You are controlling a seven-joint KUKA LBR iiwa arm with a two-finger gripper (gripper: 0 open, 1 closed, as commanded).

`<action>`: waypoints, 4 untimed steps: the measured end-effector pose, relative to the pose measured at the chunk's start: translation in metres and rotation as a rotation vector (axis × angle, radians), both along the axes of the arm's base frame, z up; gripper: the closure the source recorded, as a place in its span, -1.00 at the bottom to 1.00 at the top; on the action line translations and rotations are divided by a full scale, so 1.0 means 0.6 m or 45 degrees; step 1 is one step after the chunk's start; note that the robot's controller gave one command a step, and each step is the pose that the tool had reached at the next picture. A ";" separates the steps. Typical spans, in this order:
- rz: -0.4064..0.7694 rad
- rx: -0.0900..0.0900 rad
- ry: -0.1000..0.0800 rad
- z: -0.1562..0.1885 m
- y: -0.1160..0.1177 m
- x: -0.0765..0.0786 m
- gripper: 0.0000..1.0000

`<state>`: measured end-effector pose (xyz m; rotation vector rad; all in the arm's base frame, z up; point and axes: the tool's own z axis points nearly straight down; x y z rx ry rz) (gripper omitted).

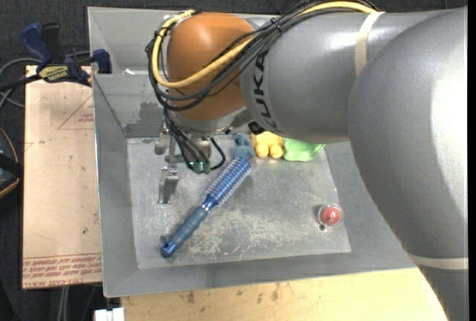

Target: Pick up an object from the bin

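While the gripper [168, 177] hangs just left of the blue brush [214, 195], lying slantwise mid-frame, we cannot tell if it is open; we should centre across it before closing.

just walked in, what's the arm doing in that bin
The KUKA arm reaches into the grey bin from the right. Its gripper hangs low over the left of the floor, beside a blue brush lying diagonally. A yellow thing and a green thing lie further back, a small red ball to the right. Nothing looks picked yet.
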<state>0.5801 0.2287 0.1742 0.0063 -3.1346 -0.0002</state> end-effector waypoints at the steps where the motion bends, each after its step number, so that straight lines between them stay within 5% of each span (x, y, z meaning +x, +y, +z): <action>1: -0.142 0.009 -0.018 -0.168 -0.057 -0.022 -1.00; 2: 0.013 -0.002 -0.021 0.002 -0.216 -0.038 -1.00; 3: 0.198 0.004 -0.015 -0.157 -0.270 -0.027 -1.00; 4: 0.200 0.004 -0.016 -0.151 -0.268 -0.026 1.00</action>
